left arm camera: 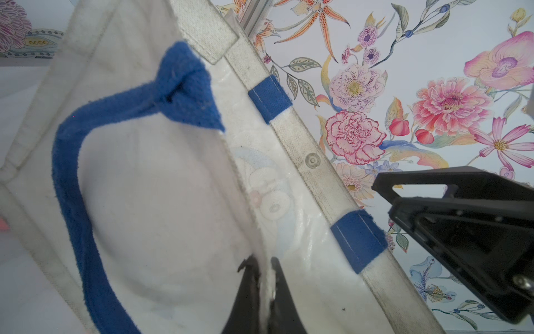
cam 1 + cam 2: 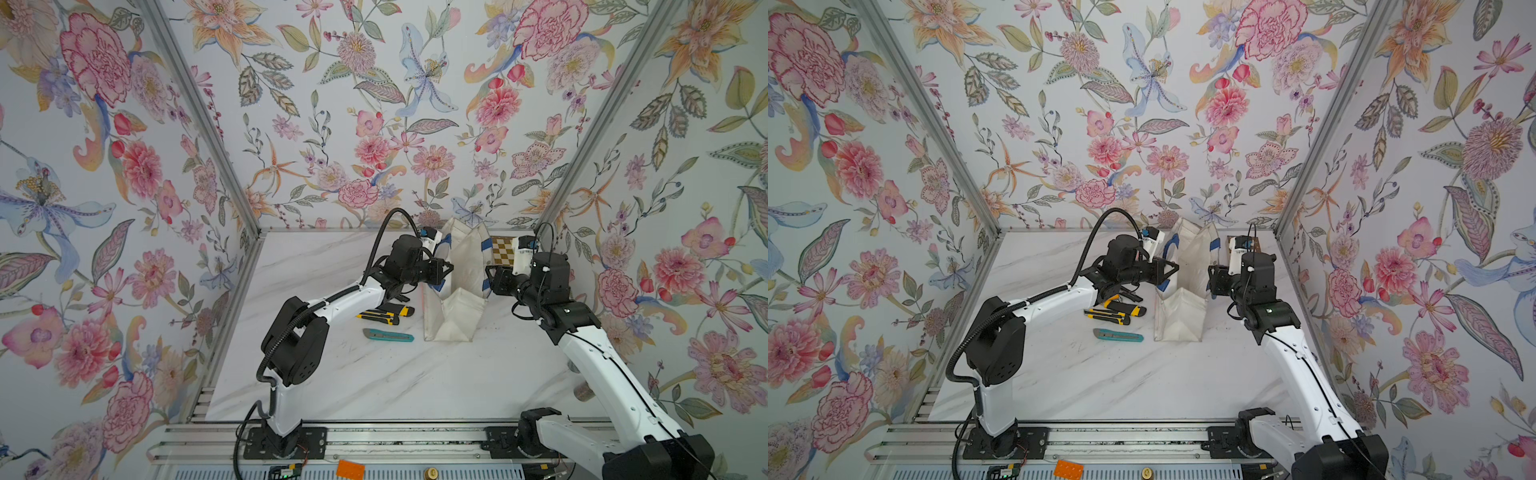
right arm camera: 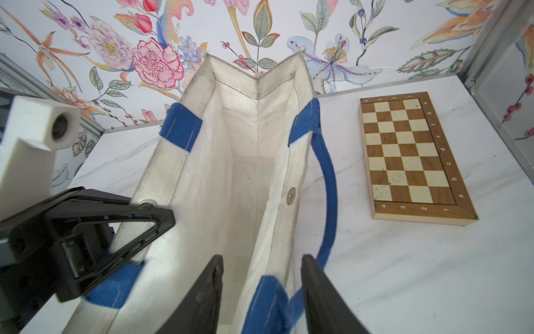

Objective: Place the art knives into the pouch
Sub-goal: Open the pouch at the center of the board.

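On the marble bench (image 2: pixel 374 386), the white pouch (image 2: pixel 457 320) is standing open-mouthed near the back wall. The left hand (image 1: pixel 263 261) is pinching one side wall tight, while the right hand (image 3: pixel 263 257) is straddling the opposite rim with its jaws apart. The teal art knife (image 2: pixel 388 335) is lying on the bench near the pouch, just beside two yellow-and-black cutters (image 2: pixel 386 313).

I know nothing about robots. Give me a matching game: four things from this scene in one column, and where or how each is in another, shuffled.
1. left gripper
2. right gripper
3. teal art knife
4. chequered board

A. flat on the table, brown and cream squares
B. open, astride one pouch wall
C. lying outside the pouch, on the left gripper's side
D. shut on the pouch rim

Pairs: 1-D, 2-B, 3-C, 4-A
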